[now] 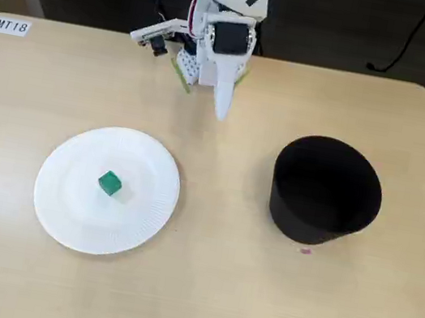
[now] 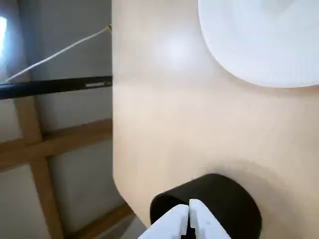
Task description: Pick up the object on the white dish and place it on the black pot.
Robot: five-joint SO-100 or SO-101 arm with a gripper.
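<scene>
A: Where is the small bright green cube sitting right now?

B: It is lying a little past the centre of the round white paper plate with the ribbed rim, toward three o'clock in the fixed view. Nothing is touching it. The wrist view is showing only an arc of the white paper plate, with no cube in sight.

A: And the white two-finger pincer?

B: It is hanging at the table's twelve o'clock edge in the fixed view, pointing down, well apart from both plate and pot. In the wrist view the pincer is showing its two white fingertips pressed together with barely a seam between them. It is carrying nothing.

A: The matte black cylindrical pot?

B: It is standing upright and open-topped at about three o'clock of the plate in the fixed view, well apart from it. The black pot is sitting just behind the fingertips in the wrist view.

A: So which step is in hand?

B: I am judging it as the very start: the reach toward the cube is not yet made. The next move is calling for the arm to swing toward seven o'clock, spread its fingers wider than the cube, and come down straddling it squarely, since so small a block could easily skid on the smooth plate.
</scene>
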